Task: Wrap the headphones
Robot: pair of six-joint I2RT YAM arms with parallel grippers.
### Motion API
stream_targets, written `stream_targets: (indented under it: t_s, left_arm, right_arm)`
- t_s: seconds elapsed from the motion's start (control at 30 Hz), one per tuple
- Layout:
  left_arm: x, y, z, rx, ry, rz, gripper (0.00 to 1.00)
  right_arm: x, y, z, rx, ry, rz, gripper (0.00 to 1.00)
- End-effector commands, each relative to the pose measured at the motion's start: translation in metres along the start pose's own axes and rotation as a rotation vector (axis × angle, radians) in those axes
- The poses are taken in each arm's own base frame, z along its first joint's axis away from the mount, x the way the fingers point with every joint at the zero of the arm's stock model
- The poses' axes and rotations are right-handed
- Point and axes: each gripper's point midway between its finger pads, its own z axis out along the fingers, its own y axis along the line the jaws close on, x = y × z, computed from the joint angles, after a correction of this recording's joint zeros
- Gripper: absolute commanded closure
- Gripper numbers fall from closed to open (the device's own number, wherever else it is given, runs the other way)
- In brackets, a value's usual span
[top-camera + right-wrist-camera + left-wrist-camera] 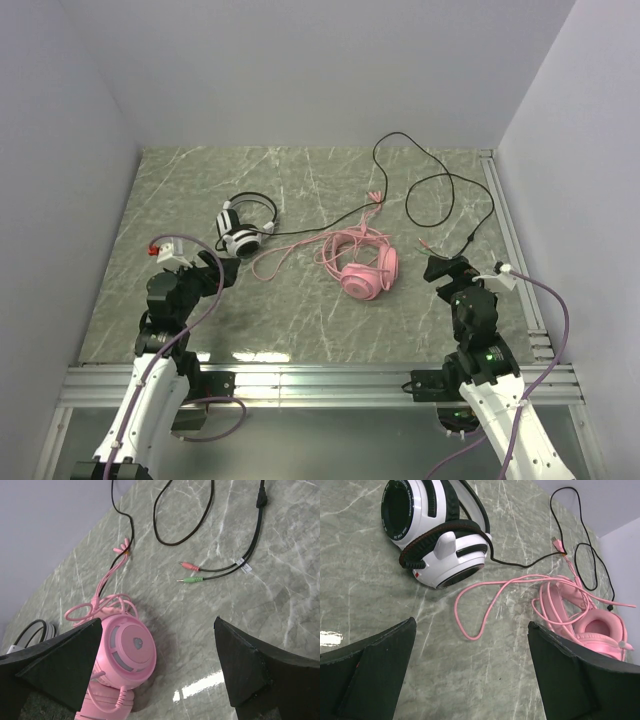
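Left hand [222, 268]: hovering low over the tabletop [300, 325], jaws spread wide, gripping nothing.
Right hand [440, 268]: hovering at the right side, jaws likewise wide apart and empty.
Black-and-white headset [245, 228]: lying just ahead of the left hand, a little to its left, ear cups resting together.
Pink headset [365, 268]: lying mid-tabletop between the two hands, nearer the right one, ahead and to its left.
Black cable [440, 180]: running rightward in long loops, ending in plugs [190, 572] straight ahead of the right hand.
Pink cable [290, 250]: looping leftward, one bend lying in line with the left jaws; coiled over the pink headset.
Likely reach: left hand going forward for the black-and-white headset, right for the plugs.
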Motion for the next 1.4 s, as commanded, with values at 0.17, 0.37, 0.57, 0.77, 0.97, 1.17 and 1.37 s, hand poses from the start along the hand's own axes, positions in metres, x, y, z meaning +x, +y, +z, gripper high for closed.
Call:
stream_targets:
  t_s: [0.17, 0.37, 0.57, 0.77, 0.97, 1.17, 1.37]
  left_arm:
    - [-0.019, -0.014, 0.002, 0.045, -0.055, 0.013, 0.01]
    - [-0.020, -0.018, 0.000, 0.064, -0.056, 0.024, 0.01]
    - [-0.020, -0.019, -0.002, 0.075, -0.065, 0.023, 0.01]
    - [-0.018, -0.017, 0.001, 0.062, -0.050, 0.019, 0.01]
    - [-0.019, -0.018, 0.001, 0.066, -0.054, 0.018, 0.01]
    - [-0.018, -0.016, 0.001, 0.057, -0.053, 0.015, 0.01]
    - [-0.018, -0.016, 0.002, 0.057, -0.050, 0.014, 0.01]
  right_arm:
    - [-0.004, 0.005, 0.002, -0.017, -0.017, -0.003, 0.00]
    - [0.012, 0.023, 0.003, -0.126, 0.070, -0.084, 0.00]
    - [0.024, 0.037, 0.008, -0.167, 0.174, -0.169, 0.00]
    - [0.018, 0.057, 0.008, -0.172, 0.252, -0.239, 0.00]
    - [0.014, 0.095, 0.008, -0.224, 0.381, -0.294, 0.05]
    - [0.055, 0.105, 0.019, -0.136, 0.598, -0.432, 0.04]
    - [0.077, 0.093, 0.033, -0.013, 0.667, -0.515, 0.05]
